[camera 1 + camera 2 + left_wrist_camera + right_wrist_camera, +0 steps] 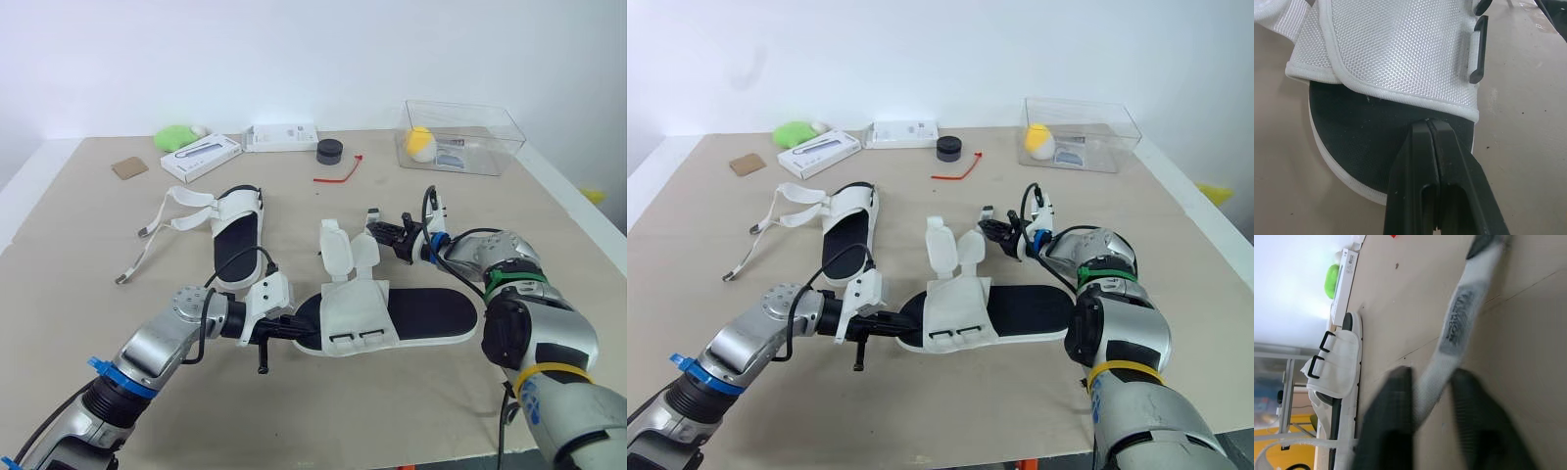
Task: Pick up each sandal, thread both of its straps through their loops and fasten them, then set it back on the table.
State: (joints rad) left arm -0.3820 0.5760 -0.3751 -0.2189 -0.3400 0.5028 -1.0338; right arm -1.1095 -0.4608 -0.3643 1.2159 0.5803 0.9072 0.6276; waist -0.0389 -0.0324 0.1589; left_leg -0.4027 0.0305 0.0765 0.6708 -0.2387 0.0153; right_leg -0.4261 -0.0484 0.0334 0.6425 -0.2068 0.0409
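Observation:
The near sandal [431,313], a black footbed with a white mesh upper [1400,54], lies flat at the table's middle. My left gripper [294,331] is at its left end. Its fingers are shut, side by side on the footbed, with their tips against the hem of the upper. One white strap [1457,318] with a dark tip rises from that sandal to my right gripper [389,233], which is closing on it just above the table. The second sandal [235,230] lies farther back on the left, its loose straps [157,220] splayed to the left.
At the back right stands a clear plastic box [470,127] holding a yellow ball. A black round cap [329,150], a red tie [338,171], two white boxes [201,157], a green object [176,135] and a brown card [128,167] lie along the back.

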